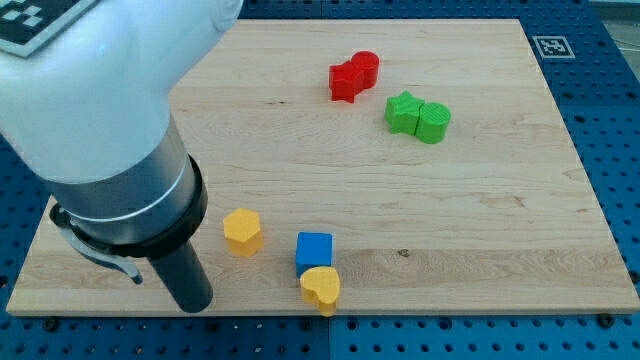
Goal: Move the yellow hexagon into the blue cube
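Note:
The yellow hexagon (242, 231) lies near the board's bottom edge, left of centre. The blue cube (314, 250) sits a short way to its right, with a gap between them. A yellow heart-shaped block (321, 288) touches the cube's bottom side, at the board's edge. My tip (194, 306) is at the view's bottom left, below and to the left of the hexagon and apart from it. The large white and dark arm housing above it hides the board's top left.
Two red blocks (353, 76) touch each other at the top centre. Two green blocks (418, 116) touch each other to their lower right. The wooden board (480, 220) lies on a blue perforated table (610, 120).

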